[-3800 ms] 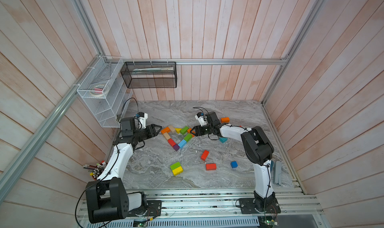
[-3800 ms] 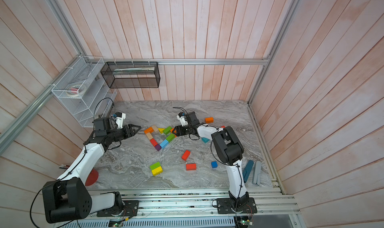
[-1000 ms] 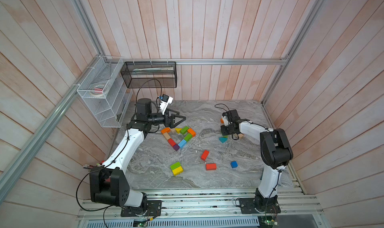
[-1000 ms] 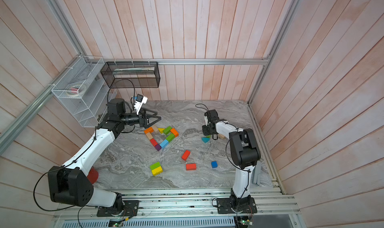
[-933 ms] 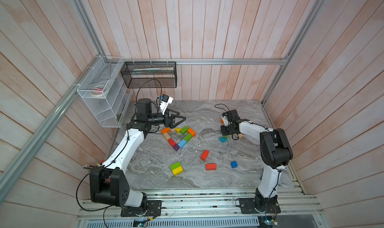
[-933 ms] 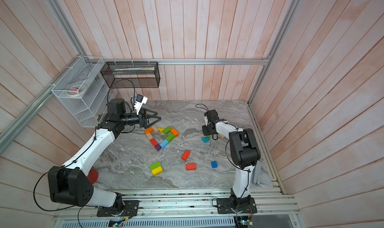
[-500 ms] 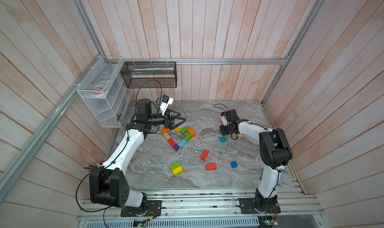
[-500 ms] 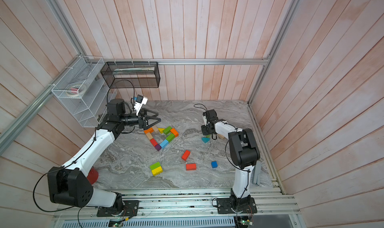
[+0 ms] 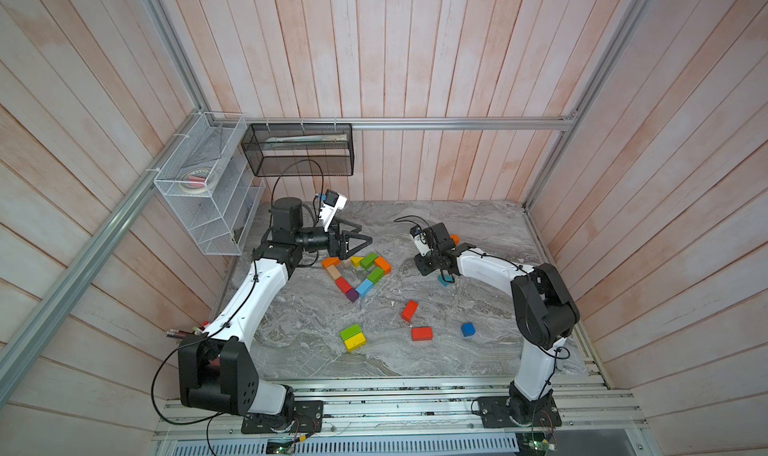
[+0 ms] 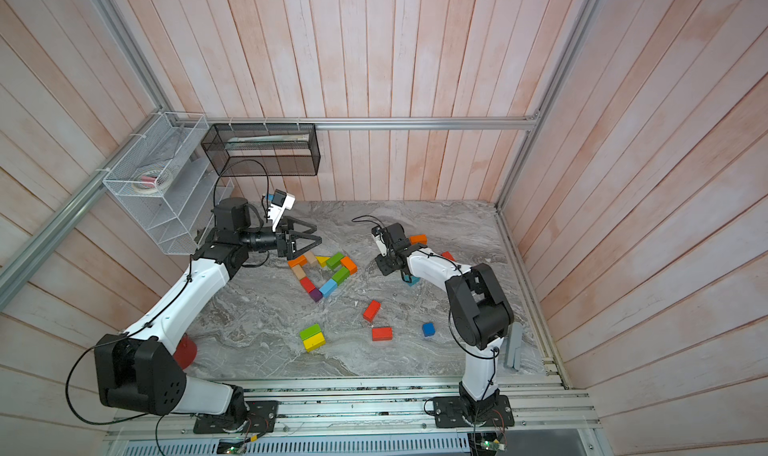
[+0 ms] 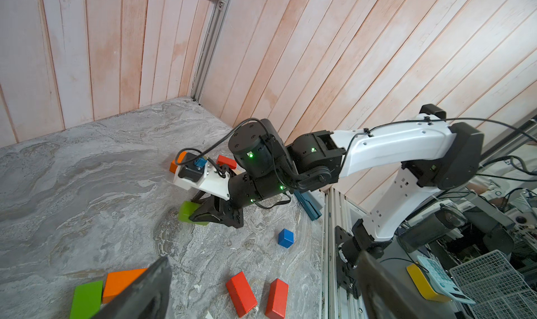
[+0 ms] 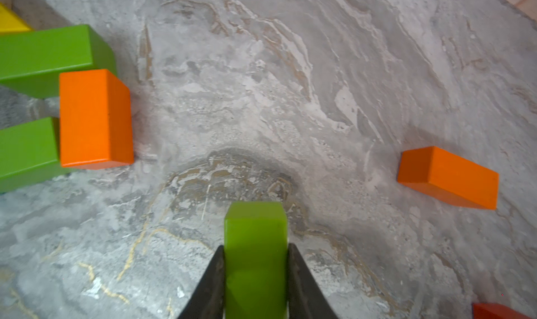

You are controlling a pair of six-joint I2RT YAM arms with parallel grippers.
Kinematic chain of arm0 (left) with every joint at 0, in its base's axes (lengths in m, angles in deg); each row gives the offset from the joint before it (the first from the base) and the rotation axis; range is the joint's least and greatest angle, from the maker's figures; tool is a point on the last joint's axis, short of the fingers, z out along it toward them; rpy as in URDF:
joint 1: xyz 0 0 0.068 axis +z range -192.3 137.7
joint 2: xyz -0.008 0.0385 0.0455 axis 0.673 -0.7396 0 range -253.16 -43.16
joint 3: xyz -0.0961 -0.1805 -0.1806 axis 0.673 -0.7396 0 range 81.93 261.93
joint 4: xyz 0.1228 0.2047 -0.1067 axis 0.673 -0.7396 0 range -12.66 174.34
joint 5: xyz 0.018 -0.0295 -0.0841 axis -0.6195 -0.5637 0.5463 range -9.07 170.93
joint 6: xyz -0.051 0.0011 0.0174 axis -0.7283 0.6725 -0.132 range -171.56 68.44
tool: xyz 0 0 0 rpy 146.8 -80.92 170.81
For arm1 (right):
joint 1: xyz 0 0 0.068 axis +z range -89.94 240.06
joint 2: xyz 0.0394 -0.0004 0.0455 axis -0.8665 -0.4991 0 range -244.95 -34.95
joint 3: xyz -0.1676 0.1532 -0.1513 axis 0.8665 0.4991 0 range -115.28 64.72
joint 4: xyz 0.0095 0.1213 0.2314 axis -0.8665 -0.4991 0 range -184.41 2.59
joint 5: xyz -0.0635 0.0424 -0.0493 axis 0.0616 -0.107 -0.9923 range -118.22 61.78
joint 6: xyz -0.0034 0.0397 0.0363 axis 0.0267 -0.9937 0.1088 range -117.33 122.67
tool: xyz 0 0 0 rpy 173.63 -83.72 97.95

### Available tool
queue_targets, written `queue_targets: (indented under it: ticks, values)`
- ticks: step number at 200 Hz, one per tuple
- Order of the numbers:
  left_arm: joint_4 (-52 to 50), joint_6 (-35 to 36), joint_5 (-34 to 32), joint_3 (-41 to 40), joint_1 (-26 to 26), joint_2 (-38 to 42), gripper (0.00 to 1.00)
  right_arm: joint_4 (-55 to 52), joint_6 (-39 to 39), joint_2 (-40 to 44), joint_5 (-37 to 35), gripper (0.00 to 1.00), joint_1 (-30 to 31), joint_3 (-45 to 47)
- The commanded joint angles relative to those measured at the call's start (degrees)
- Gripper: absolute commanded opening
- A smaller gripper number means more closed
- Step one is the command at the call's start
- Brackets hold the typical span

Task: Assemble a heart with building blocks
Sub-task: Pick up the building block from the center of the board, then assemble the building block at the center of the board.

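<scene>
While in the right gripper point(image 12: 255, 246), one green brick point(image 12: 255, 224); loose, two orange bricks point(image 12: 94, 118) point(image 12: 447, 176).

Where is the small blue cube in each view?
In a top view: blue cube near the front of the table, beside the right arm.
In a top view: cube, same spot.
Left wrist: cube before the right arm's base.
Right wrist: not in it.
Shared landmark: nearest red brick.

In a top view, the block ring point(image 9: 376, 274) sat mid-frame; two touching blocks point(image 9: 352, 337) lay below it, a cube point(image 9: 468, 329) lower right.
</scene>
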Motion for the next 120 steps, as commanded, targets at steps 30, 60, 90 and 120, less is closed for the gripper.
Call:
queue_targets:
  ticks: [30,60,90,120]
  values:
    - [0.49,0.88,0.52,-0.87,-0.21,1.35,1.00,-6.26,4.20,-0.09,4.22,0.23,1.23,-3.02]
    - [0.47,0.78,0.47,-0.87,-0.23,1.43,1.00,-8.34,4.26,-1.19,3.99,0.23,0.71,-3.03]
    - [0.47,0.80,0.56,-0.84,-0.17,1.36,1.00,-8.62,4.15,-1.37,3.96,0.23,-0.21,-1.82]
    - [0.56,0.66,0.49,-0.85,-0.20,1.40,1.00,-9.15,4.14,-1.63,3.58,0.23,-1.35,-0.82]
